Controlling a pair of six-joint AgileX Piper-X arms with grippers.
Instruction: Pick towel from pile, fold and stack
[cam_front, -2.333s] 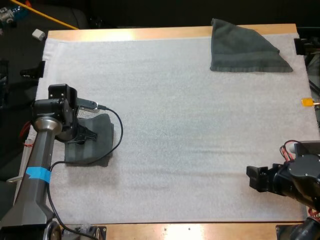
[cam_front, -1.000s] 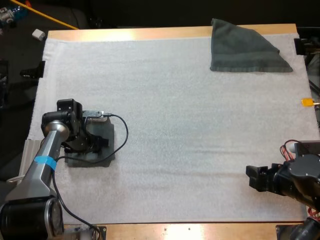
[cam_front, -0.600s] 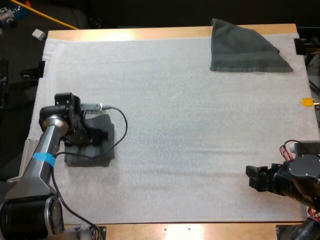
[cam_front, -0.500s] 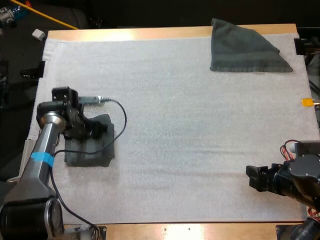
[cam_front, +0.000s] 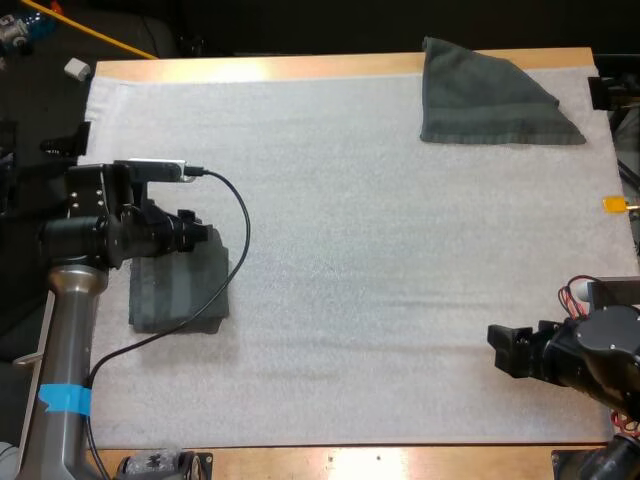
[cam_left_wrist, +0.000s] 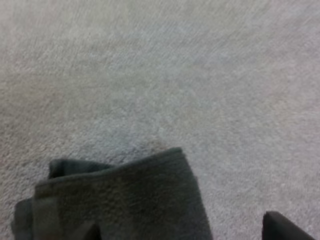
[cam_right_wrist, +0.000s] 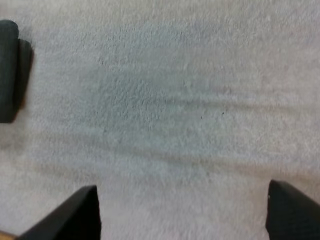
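Note:
A folded dark grey-green towel (cam_front: 180, 292) lies flat near the mat's left edge. My left gripper (cam_front: 197, 236) hovers above its far edge, open and clear of the cloth. In the left wrist view the folded towel (cam_left_wrist: 120, 200) lies just below the open left gripper (cam_left_wrist: 182, 226), one fingertip (cam_left_wrist: 280, 227) off its side. A second towel (cam_front: 490, 95) lies loosely spread at the far right corner. My right gripper (cam_front: 505, 350) is held high at the near right, open over bare mat. In the right wrist view its fingers (cam_right_wrist: 75, 212) stand wide apart, and the folded towel (cam_right_wrist: 7, 70) is far off.
The white mat (cam_front: 380, 260) stretches bare between the two towels. The table's wooden edge (cam_front: 380, 462) runs along the near side. The left arm's column (cam_front: 60, 370) stands beside the folded towel at the mat's left border.
My left gripper, which was hovering over the folded towel a second ago, has risen a little and moved toward its far edge. The towel stays flat where it was. The right arm has barely moved.

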